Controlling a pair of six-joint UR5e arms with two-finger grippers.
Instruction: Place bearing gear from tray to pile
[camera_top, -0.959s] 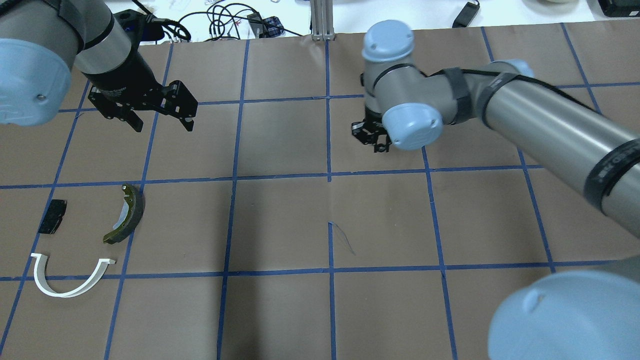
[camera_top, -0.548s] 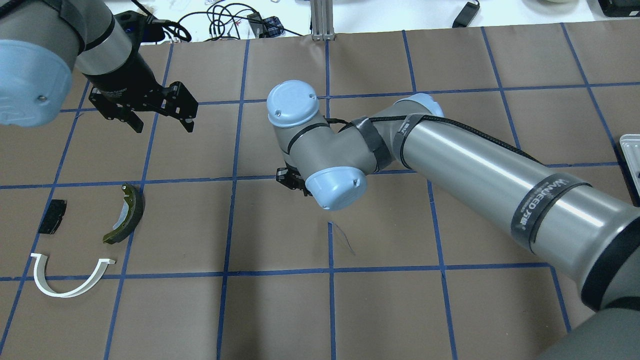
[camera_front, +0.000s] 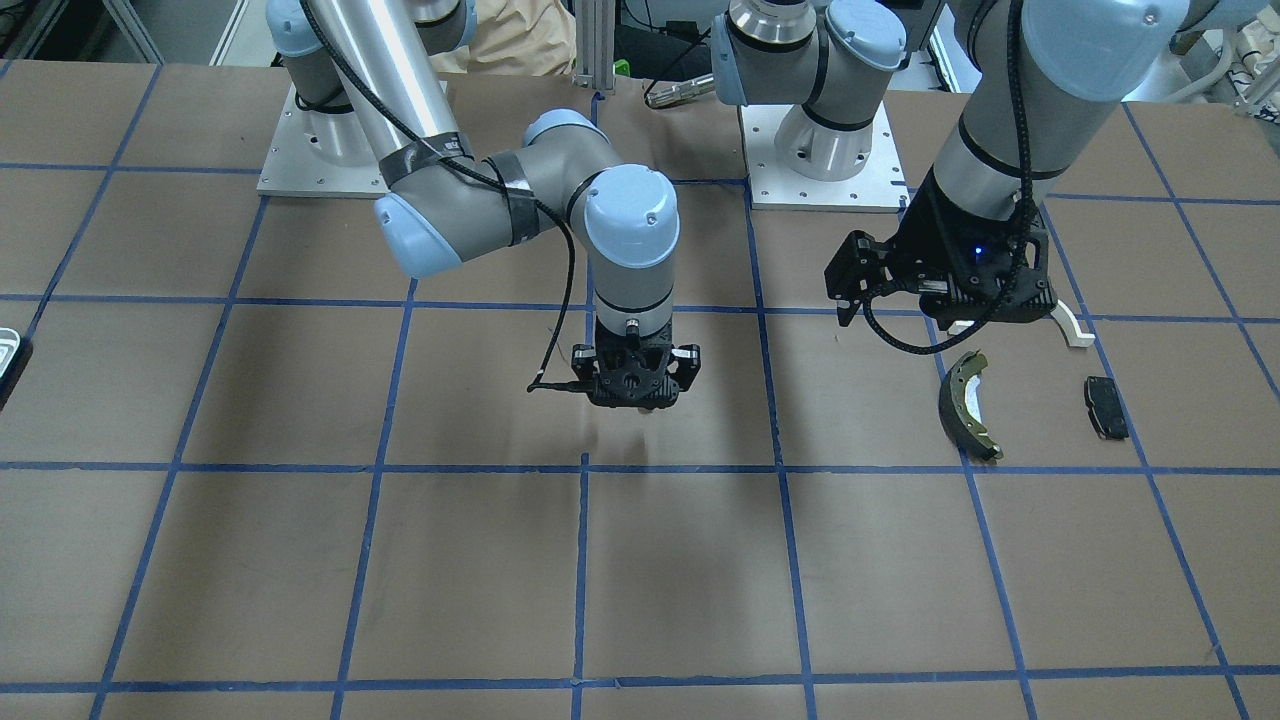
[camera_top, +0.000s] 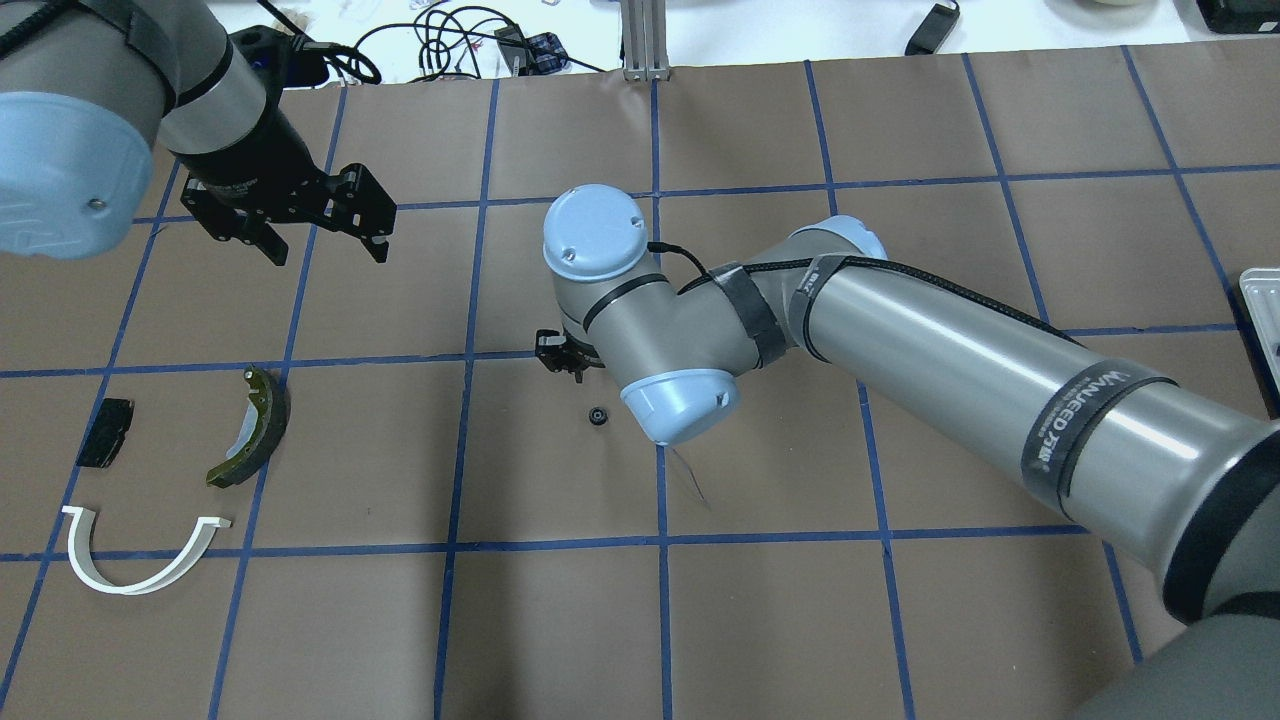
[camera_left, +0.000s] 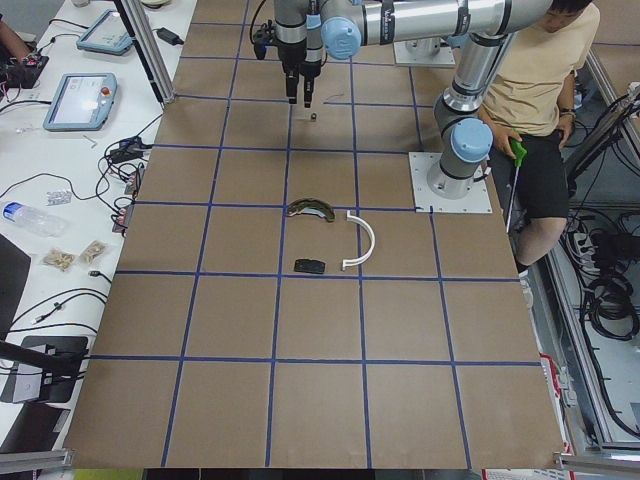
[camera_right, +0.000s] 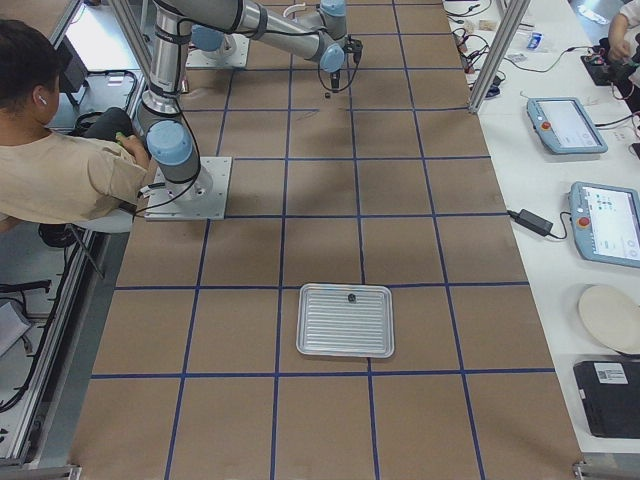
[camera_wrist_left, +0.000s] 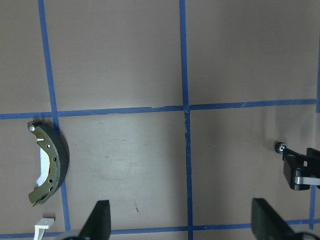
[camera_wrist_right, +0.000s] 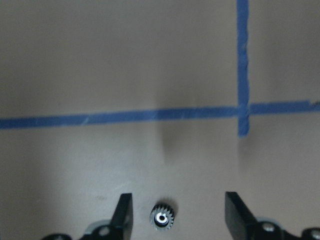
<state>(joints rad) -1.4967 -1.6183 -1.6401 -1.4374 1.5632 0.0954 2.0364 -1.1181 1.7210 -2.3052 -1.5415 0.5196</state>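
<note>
**Gear loose mid-counter, well short of the pile**

From where I stood, the bearing gear (camera_top: 597, 416) lay on the brown counter (camera_top: 560, 620) near its middle, bore up, w/ nothing holding it. The right fingers (camera_wrist_right: 125, 216) hung just above it, about half open. In the wrist view the gear showed in the gap between them and touched neither. So they were open and empty.

The pile (camera_top: 250, 428) was well apart from it, over on the robot's left: a brake shoe (camera_wrist_left: 57, 160), a white arch (camera_top: 130, 590) and a black pad (camera_top: 105, 433), near each other but not touching. The tray (camera_right: 330, 325) sat far off toward the counter's right end, w/ one small dark part on it that I couldn't make out.

The left fingers (camera_top: 270, 245) were wide open, held nothing, and hovered pointing down over the counter just beyond the brake shoe.

Why there? My guess: the right arm was stretched long across the counter from the tray side, and the middle looked about as far as it reached in comfort. So the spot read as a hand-off point, w/ the left arm open nearby to take the gear the rest of the way. It could equally have been a drop short; I couldn't tell.

I judged the task approx. half done — gear off the tray, not yet at the pile. Any re-grab would want care, since the gear is small, round and toothed, apt to skitter if the fingers closed off-centre.
</note>
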